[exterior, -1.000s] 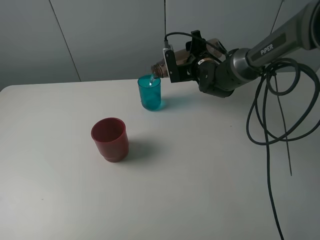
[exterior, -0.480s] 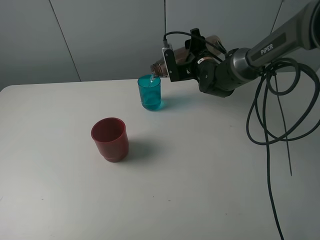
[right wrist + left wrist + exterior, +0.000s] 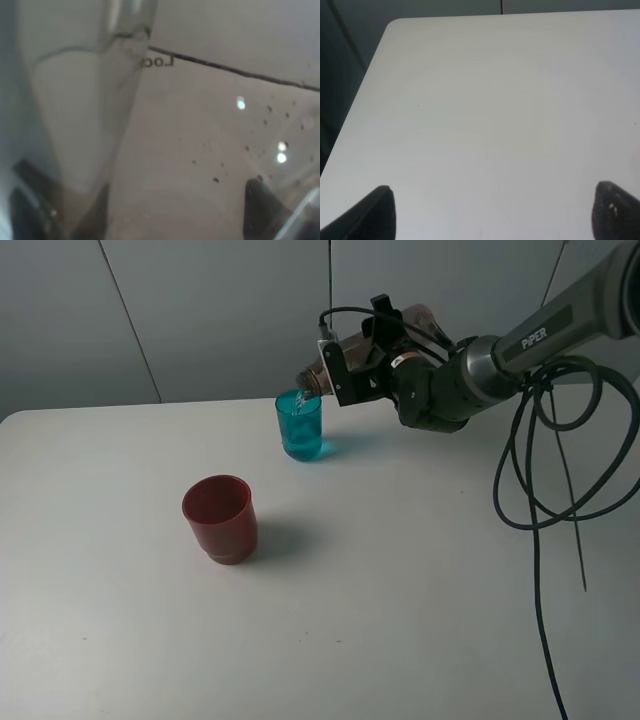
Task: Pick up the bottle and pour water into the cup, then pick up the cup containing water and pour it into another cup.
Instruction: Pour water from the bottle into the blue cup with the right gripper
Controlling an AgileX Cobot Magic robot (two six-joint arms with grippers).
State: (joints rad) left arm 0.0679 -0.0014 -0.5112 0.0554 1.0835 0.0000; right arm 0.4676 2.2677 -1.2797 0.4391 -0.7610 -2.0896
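Note:
My right gripper [image 3: 352, 368] is shut on the tinted bottle [image 3: 325, 365], holding it tipped almost level with its neck just above the rim of the teal cup [image 3: 300, 426]. A thin stream of water runs from the neck into the teal cup, which holds water. The red cup [image 3: 219, 518] stands upright, nearer the front and to the left. In the right wrist view the bottle's clear wall [image 3: 165, 125] fills the picture between the fingertips [image 3: 30, 200]. My left gripper [image 3: 490, 212] is open over bare table, away from the cups.
The white table [image 3: 400, 590] has its left edge and rounded corner in the left wrist view [image 3: 385, 35]. Black cables [image 3: 540, 470] hang from the right arm at the right side. A grey wall stands behind the table.
The right gripper has raised the bottle slightly and tipped it further over the teal cup. The cups have not moved.

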